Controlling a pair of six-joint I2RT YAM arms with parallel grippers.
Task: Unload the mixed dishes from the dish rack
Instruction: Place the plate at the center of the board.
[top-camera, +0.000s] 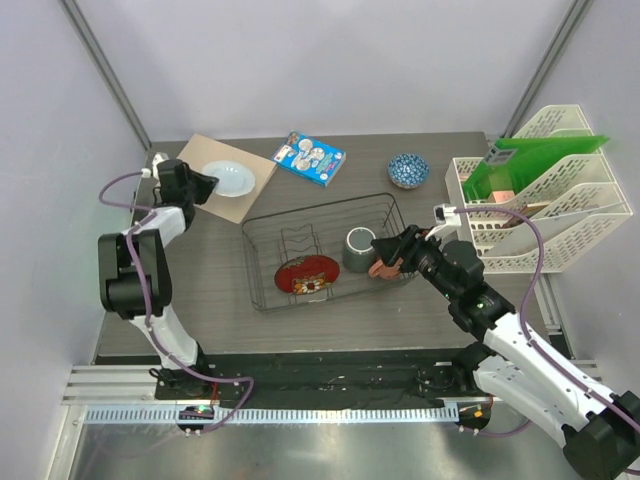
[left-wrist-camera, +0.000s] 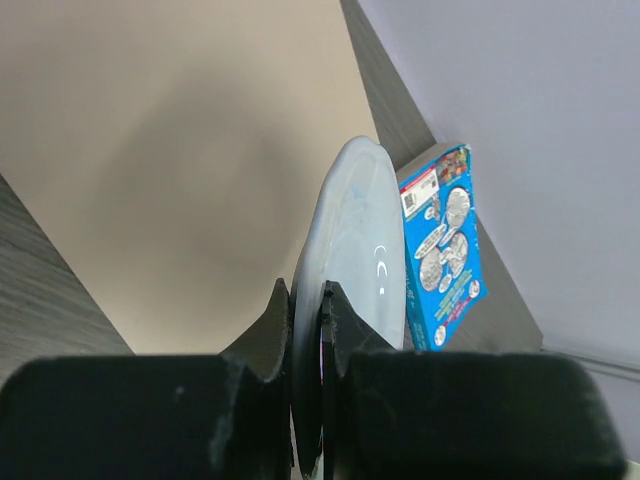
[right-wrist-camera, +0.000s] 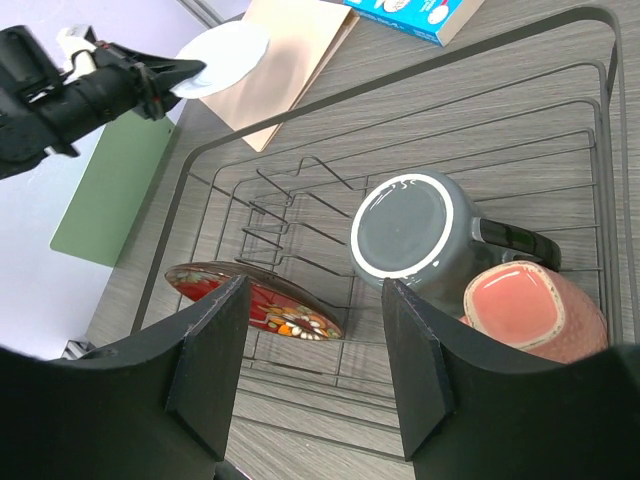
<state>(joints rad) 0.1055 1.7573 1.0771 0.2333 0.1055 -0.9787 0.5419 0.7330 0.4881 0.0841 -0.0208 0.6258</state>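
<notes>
Left gripper (left-wrist-camera: 308, 300) pinches pale plate (left-wrist-camera: 355, 240) rim; right gripper (right-wrist-camera: 315, 290) splayed near pinkish-brown mug (right-wrist-camera: 535, 312) at dish rack (right-wrist-camera: 614, 110) edge.

White-and-black left arm (top-camera: 135, 270), matching right arm (top-camera: 520, 340), purple cables (top-camera: 536, 250), left claw (left-wrist-camera: 305, 290), right claw (right-wrist-camera: 312, 288), both probably matte black

You will note: black wire rack (top-camera: 300, 240), red patterned round plate (top-camera: 307, 274), dark grey mug (right-wrist-camera: 415, 238), pinkish-brown mug (right-wrist-camera: 530, 310), blue-and-white patterned bowl (top-camera: 408, 170), pale bluish-white plate (top-camera: 228, 179).
</notes>
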